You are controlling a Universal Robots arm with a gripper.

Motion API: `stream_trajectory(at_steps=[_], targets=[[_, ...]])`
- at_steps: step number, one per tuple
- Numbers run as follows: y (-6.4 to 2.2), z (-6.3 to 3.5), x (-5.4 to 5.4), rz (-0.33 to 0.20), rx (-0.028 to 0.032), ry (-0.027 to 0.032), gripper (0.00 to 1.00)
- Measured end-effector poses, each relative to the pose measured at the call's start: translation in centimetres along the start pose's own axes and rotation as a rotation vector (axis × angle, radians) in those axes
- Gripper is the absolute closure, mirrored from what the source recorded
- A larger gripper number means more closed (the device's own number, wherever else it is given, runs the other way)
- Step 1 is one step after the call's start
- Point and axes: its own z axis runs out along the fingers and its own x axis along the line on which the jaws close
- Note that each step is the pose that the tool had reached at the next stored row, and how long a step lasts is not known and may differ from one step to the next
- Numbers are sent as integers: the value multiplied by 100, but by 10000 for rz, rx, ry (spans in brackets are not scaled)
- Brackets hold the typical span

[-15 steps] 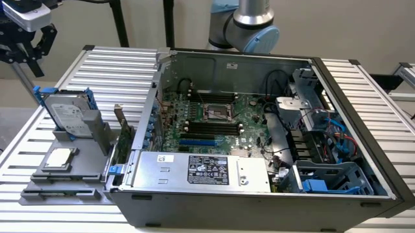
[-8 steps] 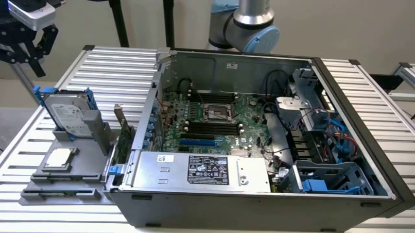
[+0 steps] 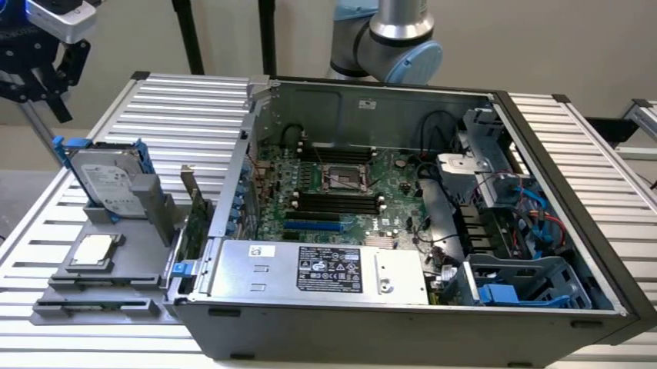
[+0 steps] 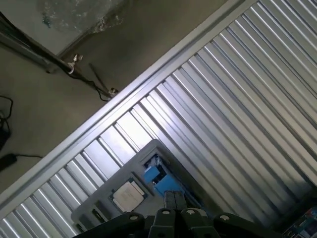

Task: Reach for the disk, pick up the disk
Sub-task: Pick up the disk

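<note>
Blue-framed disk point(image 4: 157, 174), partly behind tool point(image 4: 173, 196)

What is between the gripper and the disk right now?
Nothing. In the exterior view the stretch from the gripper down to the disk is bare, with the floor behind it.

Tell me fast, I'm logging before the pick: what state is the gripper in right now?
Gripper: closed, fingers together, holding nothing; the disk is not gripped.
</note>
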Motion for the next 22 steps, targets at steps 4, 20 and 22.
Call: stream_trajectory(at_steps=[4, 20, 22], targets=[[0, 4, 0, -724, -7, 36, 89], [-1, 30, 0, -3634, -34, 182, 89], [-1, 34, 0, -3994, -36, 200, 89]])
